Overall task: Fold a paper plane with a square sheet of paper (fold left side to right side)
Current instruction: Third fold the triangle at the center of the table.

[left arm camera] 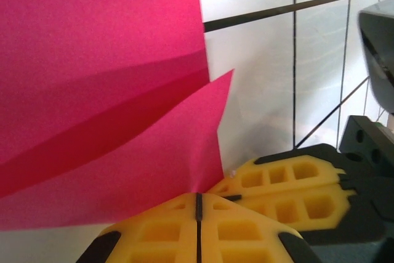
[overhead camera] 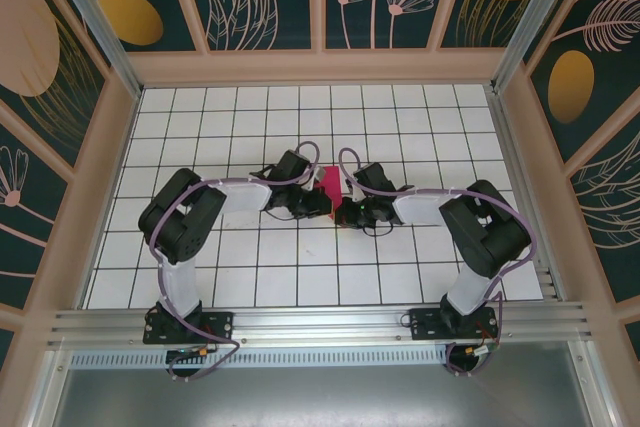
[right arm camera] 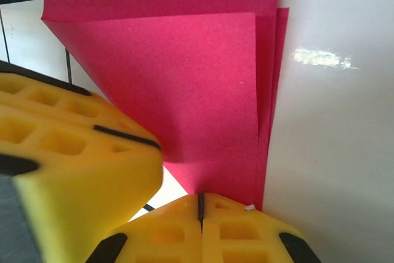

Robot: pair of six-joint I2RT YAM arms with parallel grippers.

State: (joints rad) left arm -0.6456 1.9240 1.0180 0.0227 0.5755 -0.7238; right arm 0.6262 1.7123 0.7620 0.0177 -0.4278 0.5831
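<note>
Two grips pinch the folded pink paper (overhead camera: 327, 183): left end effector (left arm camera: 198, 198) and right end effector (right arm camera: 201, 200), both clamped tight.

Entry: readable markings (text, labels, brands, numbers, signs). Count: none. I can read nothing of the kind on any of my feeds.
</note>
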